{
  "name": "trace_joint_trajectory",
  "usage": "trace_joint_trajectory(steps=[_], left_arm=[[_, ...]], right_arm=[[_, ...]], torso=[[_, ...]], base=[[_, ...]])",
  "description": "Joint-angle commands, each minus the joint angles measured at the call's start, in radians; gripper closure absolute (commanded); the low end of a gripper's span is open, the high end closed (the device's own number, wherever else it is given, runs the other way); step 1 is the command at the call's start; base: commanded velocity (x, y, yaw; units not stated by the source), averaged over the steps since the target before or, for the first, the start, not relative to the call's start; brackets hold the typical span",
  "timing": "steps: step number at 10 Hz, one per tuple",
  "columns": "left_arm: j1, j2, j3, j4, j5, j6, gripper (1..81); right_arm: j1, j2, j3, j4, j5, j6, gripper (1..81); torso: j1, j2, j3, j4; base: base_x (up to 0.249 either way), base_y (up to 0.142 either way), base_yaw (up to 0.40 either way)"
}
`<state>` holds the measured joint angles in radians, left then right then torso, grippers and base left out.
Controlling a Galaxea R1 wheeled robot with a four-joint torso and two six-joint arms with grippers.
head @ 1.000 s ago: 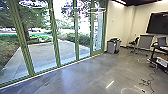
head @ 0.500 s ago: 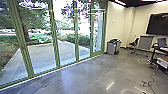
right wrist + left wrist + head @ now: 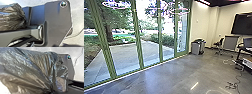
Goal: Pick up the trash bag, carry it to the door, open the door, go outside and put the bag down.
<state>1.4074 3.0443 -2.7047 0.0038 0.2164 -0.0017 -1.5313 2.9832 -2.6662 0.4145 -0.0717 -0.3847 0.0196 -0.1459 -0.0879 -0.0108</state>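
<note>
In the left wrist view the shiny dark trash bag [image 3: 30, 72] spreads wide, its folds drawn tightly together where my left gripper [image 3: 52, 91] is shut on it. A loose crumpled end of the bag stands out beyond the pinch. The right wrist view also takes in the gathered bag [image 3: 12, 17], beside the jointed bar. Tall glass door panels with green frames [image 3: 139, 45] line the left and middle of the head view.
Past the glass lies a paved yard [image 3: 124, 56] with plants and trees. A grey bin [image 3: 197, 47] stands by the far wall. To the right are a chair [image 3: 219, 43], a desk with equipment [image 3: 246, 48] and a cable [image 3: 237, 80] on the polished floor [image 3: 171, 75].
The head view has shifted a little as the robot moves; the desk and cable now show slightly farther right, and the left door frames slightly farther left.
</note>
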Motion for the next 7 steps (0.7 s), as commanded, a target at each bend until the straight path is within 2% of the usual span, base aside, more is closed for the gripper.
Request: trace_joint_trajectory(steps=[1, 7], left_arm=[[-0.072, 0.001, 0.002, 0.001, 0.064, 0.000, 81.1], [-0.072, 0.001, 0.002, 0.001, 0.064, 0.000, 81.1]], right_arm=[[0.055, 0.001, -0.001, -0.002, -0.066, -0.003, 1.0], [0.056, 0.006, -0.001, -0.003, -0.066, -0.003, 1.0]], torso=[[0.000, 0.000, 0.000, 0.000], [0.000, 0.000, 0.000, 0.000]], base=[[0.130, 0.000, 0.000], [0.130, 0.000, 0.000]])
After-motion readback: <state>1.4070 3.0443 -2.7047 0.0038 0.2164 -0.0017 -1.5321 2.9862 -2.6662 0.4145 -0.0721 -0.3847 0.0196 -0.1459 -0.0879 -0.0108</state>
